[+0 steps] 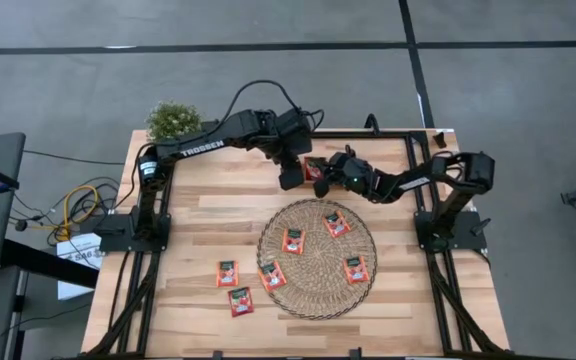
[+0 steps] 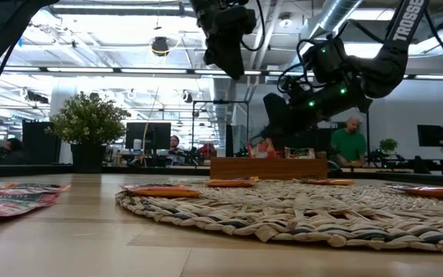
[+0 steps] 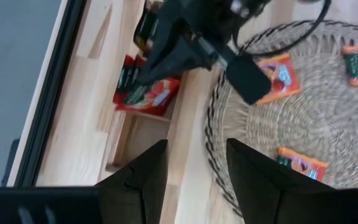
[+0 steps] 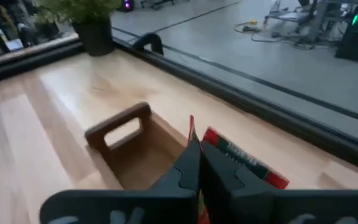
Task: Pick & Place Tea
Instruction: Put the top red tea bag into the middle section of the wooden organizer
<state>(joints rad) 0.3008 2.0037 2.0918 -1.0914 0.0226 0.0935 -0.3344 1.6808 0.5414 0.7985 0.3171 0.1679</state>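
From above I get even, bright light on the counter [image 1: 198,215], with only soft, short shadows under the arms. At table height the ceiling lamps [image 2: 160,46] and pale windows behind blow out, so both arms read as near-silhouettes, and the woven mat [image 2: 298,211] close to the lens is soft. My left wrist feed is fairly clear. On the right wrist the near fingers [image 4: 188,171] are soft and the room beyond looks hazy.

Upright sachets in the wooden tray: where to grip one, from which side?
Take a tea sachet by its thin top edge, coming from above: it stands on edge in the wooden tray, whose walls block the sides. The right gripper is pinching one that way; the left gripper hovers open nearby.
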